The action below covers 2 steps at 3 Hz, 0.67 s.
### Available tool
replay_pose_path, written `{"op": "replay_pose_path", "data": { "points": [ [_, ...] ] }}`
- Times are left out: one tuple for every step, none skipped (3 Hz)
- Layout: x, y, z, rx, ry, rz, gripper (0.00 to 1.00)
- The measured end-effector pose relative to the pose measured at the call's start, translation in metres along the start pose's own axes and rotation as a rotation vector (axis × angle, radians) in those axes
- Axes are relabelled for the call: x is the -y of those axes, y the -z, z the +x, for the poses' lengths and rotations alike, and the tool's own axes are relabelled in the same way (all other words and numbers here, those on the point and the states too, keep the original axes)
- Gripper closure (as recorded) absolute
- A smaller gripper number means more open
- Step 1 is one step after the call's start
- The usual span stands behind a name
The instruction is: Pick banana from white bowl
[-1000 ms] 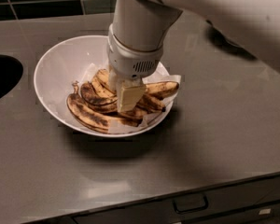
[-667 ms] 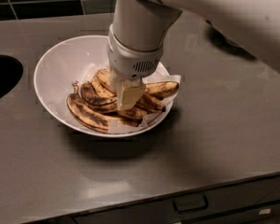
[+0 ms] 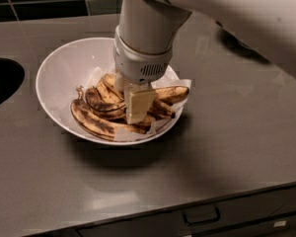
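Banana (image 3: 96, 124) in white bowl (image 3: 59, 73) unmoved, gripper (image 3: 138, 110) as before low just behind it, open or clamped unclear.

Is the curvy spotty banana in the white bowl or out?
In. The banana lies inside the white bowl on paper; the gripper is down among the other bananas.

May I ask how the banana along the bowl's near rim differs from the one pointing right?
The front banana is long and strongly curved along the white bowl's near wall; the right banana looks shorter, straighter, pointing at the right rim. The gripper, down mid-pile, partly hides the right banana, not the front banana. Both are yellow, brown-blotched.
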State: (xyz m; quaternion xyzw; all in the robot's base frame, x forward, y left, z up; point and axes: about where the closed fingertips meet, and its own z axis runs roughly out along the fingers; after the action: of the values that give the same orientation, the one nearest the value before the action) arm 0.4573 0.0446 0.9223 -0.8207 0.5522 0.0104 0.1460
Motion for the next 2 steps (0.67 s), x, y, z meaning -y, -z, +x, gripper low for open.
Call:
{"op": "replay_pose_path", "data": {
  "points": [
    [0.0003,-0.0008,-0.0001,0.000,0.001,-0.001,0.44],
    [0.0001,-0.0036,-0.0012,0.002,0.006,-0.003,0.50]
  ]
}}
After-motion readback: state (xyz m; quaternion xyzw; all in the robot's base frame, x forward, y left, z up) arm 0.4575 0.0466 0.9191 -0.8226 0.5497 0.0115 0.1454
